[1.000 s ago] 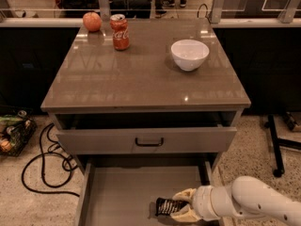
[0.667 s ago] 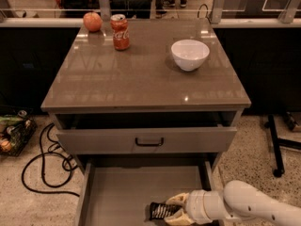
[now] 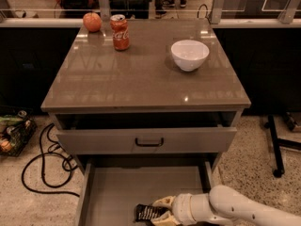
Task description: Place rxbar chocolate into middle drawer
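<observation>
Bar's down in the middle drawer, and the release comes next.

Up on the counter (image 3: 141, 86) the apple (image 3: 92, 21), can (image 3: 121, 32) and bowl (image 3: 189, 54) sit well apart from the action. Below them is the handled drawer (image 3: 146, 140), out just a little. Under that the middle drawer (image 3: 127, 182) is pulled wide, its grey floor bare on the left. At its front edge lies the bar (image 3: 146, 213), black wrapper low over the floor, though I can't tell whether it's touching. The gripper (image 3: 159, 211) has its fingers closed on the bar's right end, and the arm (image 3: 235, 208) reaches in from the right. To my eye this is the placing step, nearly done. Next it needs the fingers opened so the bar settles flat, then a lift straight up without dragging the bar or clipping the drawer wall.
</observation>
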